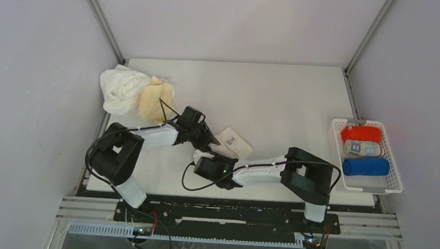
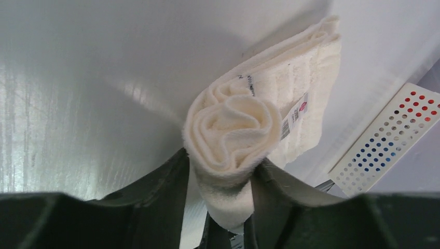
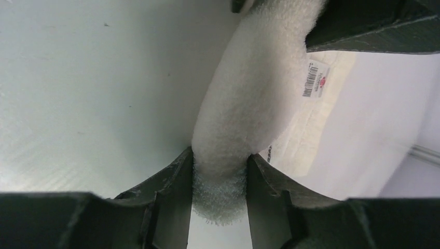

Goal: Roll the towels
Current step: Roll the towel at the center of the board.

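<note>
- Left gripper is clamped on the rolled end of the cream towel, one finger on each side of the spiral.
- Right gripper is closed on the same cream towel, squeezing the roll from its other end.
- The table carries that towel near its front middle, and its unrolled tail lies flat on the surface.
- The white basket sits at the table's right edge.
- A crumpled white towel lies at the far left corner, with a pale yellow towel touching it.
- In the basket are three rolls: a red towel farthest, a light-blue patterned towel in the middle, and a blue towel nearest.
- A barcode tag hangs off the cream towel.
</note>
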Available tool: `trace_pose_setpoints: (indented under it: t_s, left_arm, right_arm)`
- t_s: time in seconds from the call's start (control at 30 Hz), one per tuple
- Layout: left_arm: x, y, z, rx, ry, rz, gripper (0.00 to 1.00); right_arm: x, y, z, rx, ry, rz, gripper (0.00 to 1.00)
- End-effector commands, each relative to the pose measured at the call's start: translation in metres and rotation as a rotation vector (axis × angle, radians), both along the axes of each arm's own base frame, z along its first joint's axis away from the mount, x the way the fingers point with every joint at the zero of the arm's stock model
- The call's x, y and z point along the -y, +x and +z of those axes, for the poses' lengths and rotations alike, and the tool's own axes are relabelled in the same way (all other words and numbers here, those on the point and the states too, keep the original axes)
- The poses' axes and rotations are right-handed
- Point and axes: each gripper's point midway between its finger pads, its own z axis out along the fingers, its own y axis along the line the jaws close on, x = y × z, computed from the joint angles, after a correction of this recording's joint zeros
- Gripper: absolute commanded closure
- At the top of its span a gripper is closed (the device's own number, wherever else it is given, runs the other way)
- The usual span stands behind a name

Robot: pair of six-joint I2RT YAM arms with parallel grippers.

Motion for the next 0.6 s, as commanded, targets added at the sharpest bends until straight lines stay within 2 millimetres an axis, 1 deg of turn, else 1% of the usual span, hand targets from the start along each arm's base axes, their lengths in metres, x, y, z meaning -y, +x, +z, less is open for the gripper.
trace_pose_setpoints:
  t_s: [0.0, 0.03, 0.13, 0.17, 0.2, 0.3, 0.4, 0.57]
  left_arm:
    - [0.001, -0.007, 0.008, -0.003, -0.050, -0.019, 0.43]
    - [0.000, -0.008, 0.011, -0.002, -0.069, -0.011, 0.39]
    - [-0.002, -0.004, 0.027, 0.056, -0.124, 0.015, 0.30]
    - [-0.010, 0.004, 0.033, 0.081, -0.136, 0.049, 0.27]
    - [-0.015, 0.006, 0.042, 0.110, -0.152, 0.064, 0.24]
    - [-0.023, 0.009, 0.052, 0.151, -0.189, 0.093, 0.19]
    - [-0.027, 0.008, 0.053, 0.166, -0.192, 0.092, 0.17]
    - [-0.023, 0.003, 0.053, 0.180, -0.251, 0.087, 0.15]
  right_arm:
    - [-0.011, -0.015, -0.013, -0.290, 0.201, 0.034, 0.63]
    - [-0.014, -0.017, -0.013, -0.346, 0.248, 0.045, 0.63]
    - [-0.020, -0.024, -0.010, -0.514, 0.392, 0.069, 0.63]
    - [-0.021, -0.026, -0.008, -0.571, 0.440, 0.072, 0.64]
    - [-0.022, -0.027, -0.006, -0.625, 0.486, 0.072, 0.64]
    - [-0.025, -0.029, 0.002, -0.781, 0.629, 0.079, 0.64]
    - [-0.023, -0.030, 0.009, -0.919, 0.732, 0.078, 0.64]
    - [-0.017, -0.023, 0.027, -1.170, 0.945, 0.041, 0.61]
